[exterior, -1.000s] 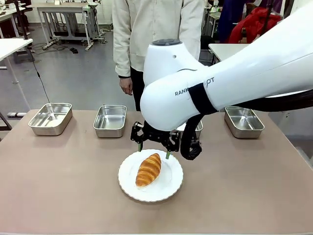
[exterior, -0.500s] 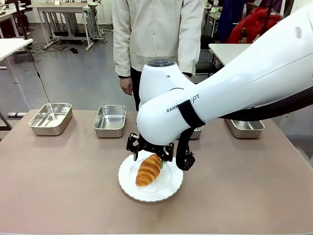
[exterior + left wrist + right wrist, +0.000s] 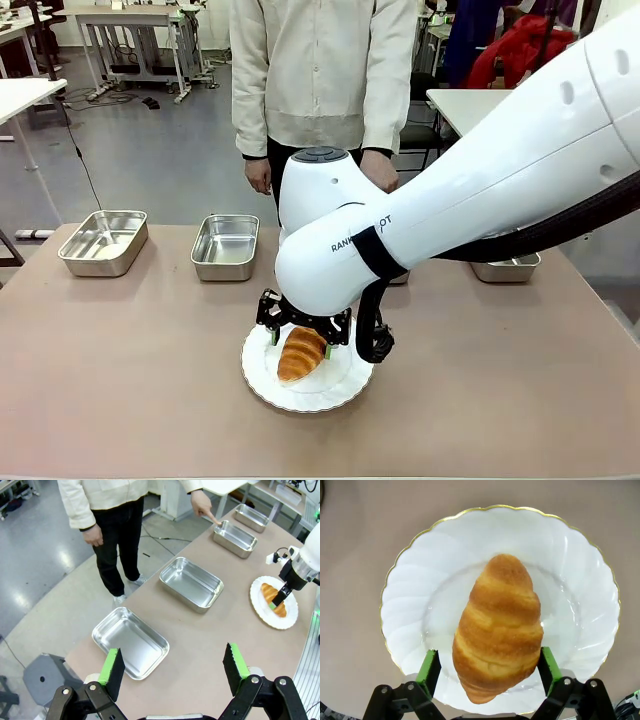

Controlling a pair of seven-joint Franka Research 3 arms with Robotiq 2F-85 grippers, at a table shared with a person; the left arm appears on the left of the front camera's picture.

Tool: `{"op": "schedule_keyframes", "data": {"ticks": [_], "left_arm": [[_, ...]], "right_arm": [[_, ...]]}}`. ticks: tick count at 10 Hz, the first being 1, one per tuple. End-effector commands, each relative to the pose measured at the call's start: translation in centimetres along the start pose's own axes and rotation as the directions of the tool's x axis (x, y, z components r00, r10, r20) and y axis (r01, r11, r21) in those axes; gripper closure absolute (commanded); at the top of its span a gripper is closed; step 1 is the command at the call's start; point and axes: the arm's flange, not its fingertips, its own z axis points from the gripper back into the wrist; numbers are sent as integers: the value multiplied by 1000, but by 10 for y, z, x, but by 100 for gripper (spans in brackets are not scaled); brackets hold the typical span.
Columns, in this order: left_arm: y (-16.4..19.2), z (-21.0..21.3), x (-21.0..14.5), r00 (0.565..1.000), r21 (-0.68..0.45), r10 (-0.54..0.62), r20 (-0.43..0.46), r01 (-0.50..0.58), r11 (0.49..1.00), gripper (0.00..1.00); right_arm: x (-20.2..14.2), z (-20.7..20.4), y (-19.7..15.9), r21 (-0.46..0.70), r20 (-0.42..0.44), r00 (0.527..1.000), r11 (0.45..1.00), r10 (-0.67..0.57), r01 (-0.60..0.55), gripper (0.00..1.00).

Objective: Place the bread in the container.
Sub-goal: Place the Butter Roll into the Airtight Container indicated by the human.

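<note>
R gripper (image 3: 489,664) fingers apart, either side of golden-brown ridged croissant (image 3: 497,630) on round white scalloped plate (image 3: 570,580), mid surface. Person's hand (image 3: 201,504) points at shiny steel rectangular tray (image 3: 234,537), 1 o'clock of plate. L gripper (image 3: 173,662) fingers apart, holding nothing.

Front view across table (image 3: 120,400) toward person (image 3: 320,70), left wrist high, oblique, right wrist close over shared plate (image 3: 560,555)

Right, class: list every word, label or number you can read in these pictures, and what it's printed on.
"RANK": on the right arm, on its white casing, cut short by a black strap.
"OT": same casing, past the strap.
Nothing printed shows on the plate, bread or trays.
</note>
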Motion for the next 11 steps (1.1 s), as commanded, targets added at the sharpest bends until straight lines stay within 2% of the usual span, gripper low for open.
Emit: {"op": "schedule_keyframes", "data": {"ticks": [1,2,3,4,7,8,9,10,11], "left_arm": [[-2,1,-1,1000,-3,-13,5,13,1000,0],[-2,1,-1,1000,-3,-13,5,13,1000,0],[-2,1,-1,1000,-3,-13,5,13,1000,0],[-2,1,-1,1000,-3,-13,5,13,1000,0],[-2,1,-1,1000,-3,-13,5,13,1000,0],[-2,1,-1,1000,-3,-13,5,13,1000,0],[-2,1,-1,1000,-3,-13,5,13,1000,0],[-2,1,-1,1000,-3,-13,5,13,1000,0],[-2,1,-1,1000,-3,-13,5,13,1000,0]], "right_arm": [[2,-9,4,5,31,999,1000,-5,5,0],[3,-11,3,1,28,1000,1000,-5,5,0],[4,-13,2,-2,30,999,1000,-11,11,7],[6,-14,2,-13,22,1000,1000,-18,18,20],[8,-15,0,-21,20,1000,999,-23,24,47],[8,-15,0,-21,21,999,999,-25,25,35],[8,-14,1,-32,36,998,998,-50,51,67],[8,-10,-3,-13,-7,1000,1000,-16,16,67],[8,-10,-3,-13,-7,1000,1000,-16,16,67]]}}
